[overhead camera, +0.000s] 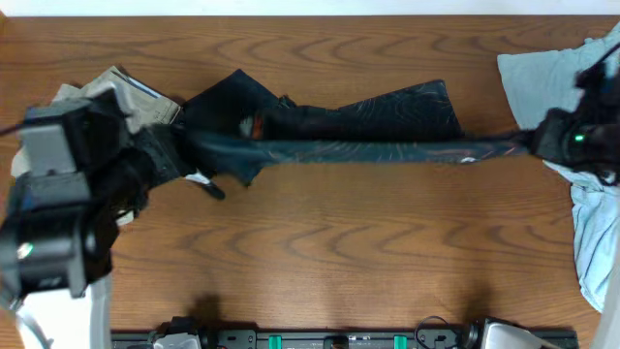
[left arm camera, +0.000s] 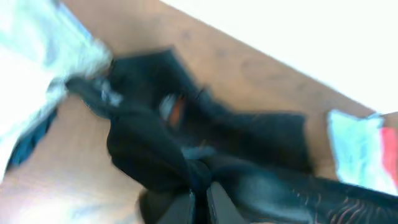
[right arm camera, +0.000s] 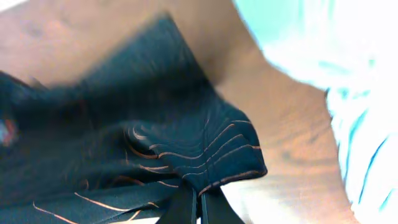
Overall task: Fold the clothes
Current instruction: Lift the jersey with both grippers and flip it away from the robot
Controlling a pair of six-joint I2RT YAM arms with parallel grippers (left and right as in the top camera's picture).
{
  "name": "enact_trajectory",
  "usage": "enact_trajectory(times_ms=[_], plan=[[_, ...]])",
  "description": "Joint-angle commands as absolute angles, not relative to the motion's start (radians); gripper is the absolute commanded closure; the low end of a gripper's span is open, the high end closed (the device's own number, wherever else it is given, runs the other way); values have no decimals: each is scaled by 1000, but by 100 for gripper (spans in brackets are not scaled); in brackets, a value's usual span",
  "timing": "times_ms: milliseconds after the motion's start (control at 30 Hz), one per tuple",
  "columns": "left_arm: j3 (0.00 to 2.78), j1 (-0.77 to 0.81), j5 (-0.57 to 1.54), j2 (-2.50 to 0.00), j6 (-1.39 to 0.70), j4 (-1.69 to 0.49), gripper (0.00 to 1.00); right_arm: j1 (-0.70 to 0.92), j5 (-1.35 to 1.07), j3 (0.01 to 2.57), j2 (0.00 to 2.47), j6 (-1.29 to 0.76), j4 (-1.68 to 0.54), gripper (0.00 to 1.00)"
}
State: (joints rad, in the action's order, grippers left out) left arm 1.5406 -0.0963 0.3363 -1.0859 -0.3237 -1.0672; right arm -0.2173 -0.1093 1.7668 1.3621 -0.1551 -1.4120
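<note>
Jersey is strung out taut across the middle of the table because your left gripper and right gripper are each pinched tight on opposite ends, probably to flatten it before folding.

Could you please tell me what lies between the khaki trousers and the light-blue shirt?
The black jersey, stretched into a long band, lies between the khaki trousers and the light-blue shirt, seen overhead.
</note>
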Motion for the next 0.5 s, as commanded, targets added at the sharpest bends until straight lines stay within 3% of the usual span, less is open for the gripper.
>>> enact_trajectory(times_ms=[0,267,467], plan=[[1689,-102,359,-1052,-307,-1066,94,-229,-100,1913,1314,-135,-1412,99],[1912,-102,359,-1031,-307,-1066,94,-229,41,2217,1287,-190,-1407,99],[1936,-102,355,-1046,-307,-1053,94,-229,101,2291,1289,-189,-1395,99]])
